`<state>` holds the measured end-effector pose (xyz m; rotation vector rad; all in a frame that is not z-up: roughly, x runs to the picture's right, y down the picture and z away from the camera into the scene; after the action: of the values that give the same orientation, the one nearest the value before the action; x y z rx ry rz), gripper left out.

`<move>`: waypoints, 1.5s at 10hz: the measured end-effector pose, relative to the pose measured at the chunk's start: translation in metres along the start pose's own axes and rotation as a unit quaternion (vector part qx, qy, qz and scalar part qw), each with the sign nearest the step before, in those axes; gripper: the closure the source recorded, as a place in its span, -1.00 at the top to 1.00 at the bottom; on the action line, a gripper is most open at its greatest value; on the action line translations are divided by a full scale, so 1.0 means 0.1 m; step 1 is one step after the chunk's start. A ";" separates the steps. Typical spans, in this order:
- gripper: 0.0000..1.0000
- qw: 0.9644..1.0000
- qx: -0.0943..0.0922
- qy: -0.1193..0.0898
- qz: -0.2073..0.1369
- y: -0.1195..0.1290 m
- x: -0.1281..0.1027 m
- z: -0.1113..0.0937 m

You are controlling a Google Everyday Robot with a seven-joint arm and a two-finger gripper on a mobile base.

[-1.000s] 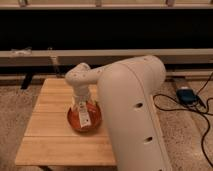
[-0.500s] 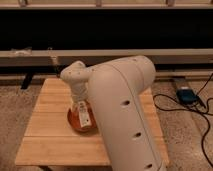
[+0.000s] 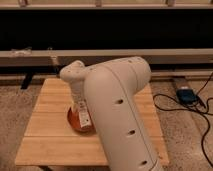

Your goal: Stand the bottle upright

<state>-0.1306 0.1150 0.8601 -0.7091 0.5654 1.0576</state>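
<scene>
My gripper (image 3: 83, 118) hangs from the white wrist (image 3: 75, 75) and reaches down into an orange bowl (image 3: 73, 122) at the middle of the wooden table (image 3: 45, 135). Its jaws stand open over the bowl's inside. The bottle is in the bowl: I can make it out under the gripper, just left of the thick white arm (image 3: 120, 110). That arm fills the centre and right of the view and covers the bowl's right half.
A dark low wall with a grey ledge (image 3: 30, 56) runs behind the table. On the speckled floor at the right lie a blue box (image 3: 186, 95) and black cables (image 3: 200, 112). The table's left and front edges show.
The big arm segment has swung left and now uncovers more of the table's right side. The gripper stays down over the bowl.
</scene>
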 end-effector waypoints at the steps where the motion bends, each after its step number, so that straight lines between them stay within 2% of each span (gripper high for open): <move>1: 0.60 1.000 -0.001 0.007 -0.001 0.01 0.01 0.01; 4: 0.60 1.000 -0.004 0.016 -0.005 0.05 0.03 0.01; 5: 0.51 1.000 -0.006 0.018 -0.006 0.06 0.04 0.01; 10: -0.48 1.000 -0.013 0.024 -0.007 0.09 0.07 0.03; 11: -0.69 1.000 -0.015 0.018 -0.004 0.06 0.09 0.01; 12: -0.89 1.000 -0.021 0.003 0.003 0.01 0.10 -0.04; 13: -0.97 1.000 -0.025 -0.015 0.011 -0.06 0.11 -0.11; 15: -1.00 0.997 -0.038 -0.067 0.028 -0.31 0.11 -0.28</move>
<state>-0.1000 0.0899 0.8418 -0.6868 0.4340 1.1752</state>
